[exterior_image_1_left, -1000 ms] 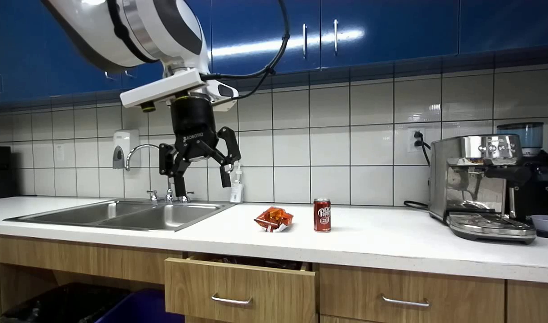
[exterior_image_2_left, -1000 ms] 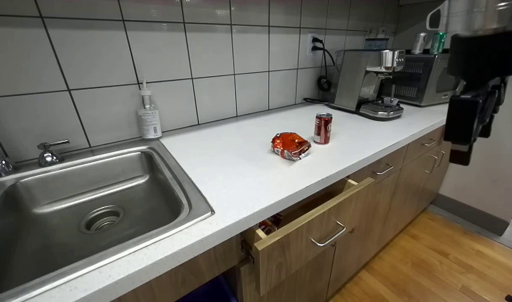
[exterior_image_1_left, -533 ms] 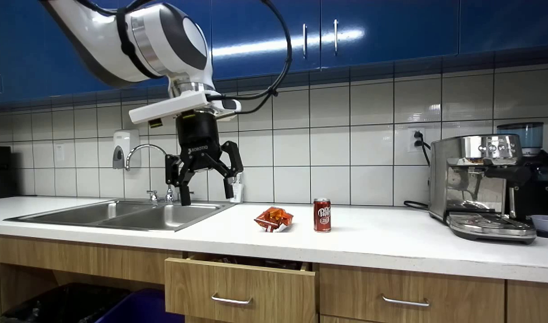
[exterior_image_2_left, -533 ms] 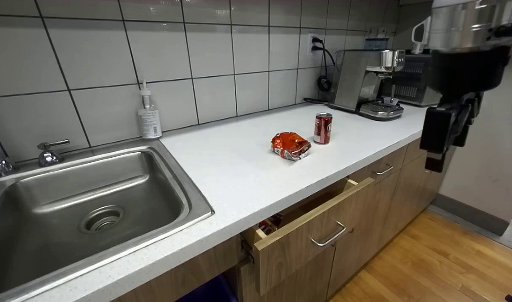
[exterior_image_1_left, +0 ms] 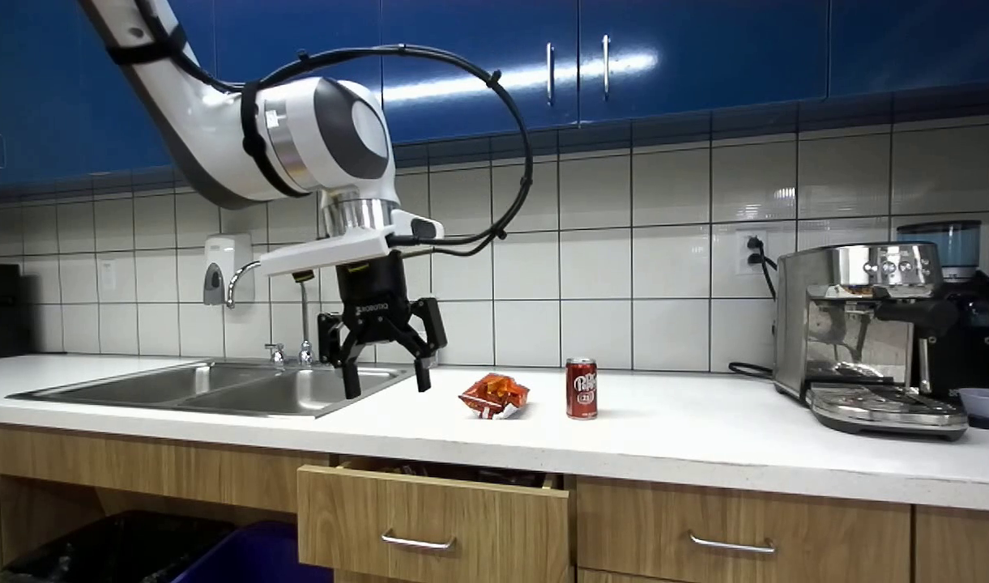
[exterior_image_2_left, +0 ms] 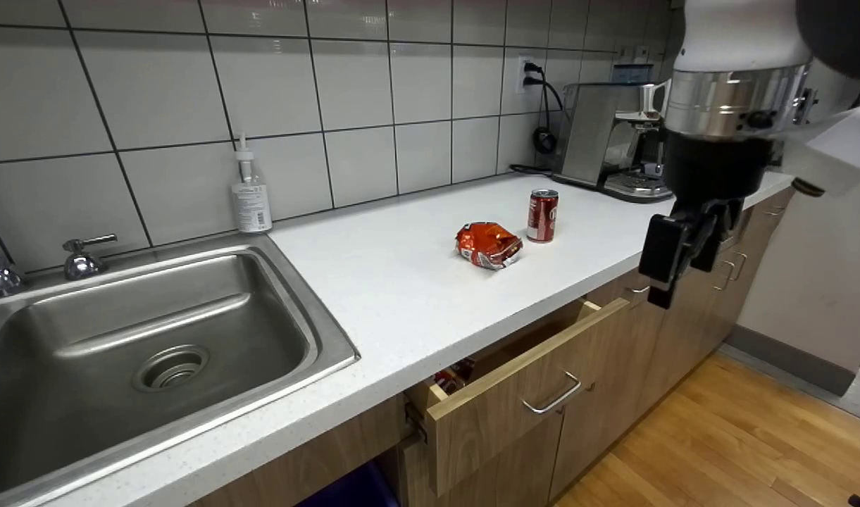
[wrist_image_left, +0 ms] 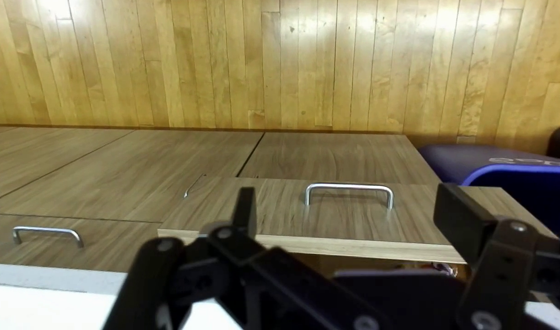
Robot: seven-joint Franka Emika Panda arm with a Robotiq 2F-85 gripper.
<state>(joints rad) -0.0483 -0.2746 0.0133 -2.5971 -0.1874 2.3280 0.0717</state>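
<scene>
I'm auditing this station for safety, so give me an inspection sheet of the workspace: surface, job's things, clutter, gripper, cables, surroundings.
Surface: white countertop with a steel sink set into it.
Job's things: wooden drawer, partly pulled out; its metal handle shows between the fingers in the wrist view.
Clutter: crumpled orange bag and upright red can on the countertop.
Gripper: open, in mid-air; held: nothing seen.
Cables: black cable looping out from the arm; black cords at the wall outlet.
Surroundings: espresso machine, blue cabinets, purple bin.

The spread pincer (exterior_image_1_left: 387, 389) hangs above 1 pulled-out drawer (exterior_image_1_left: 433, 510); 1 red can (exterior_image_1_left: 581, 389) stands upright.
</scene>
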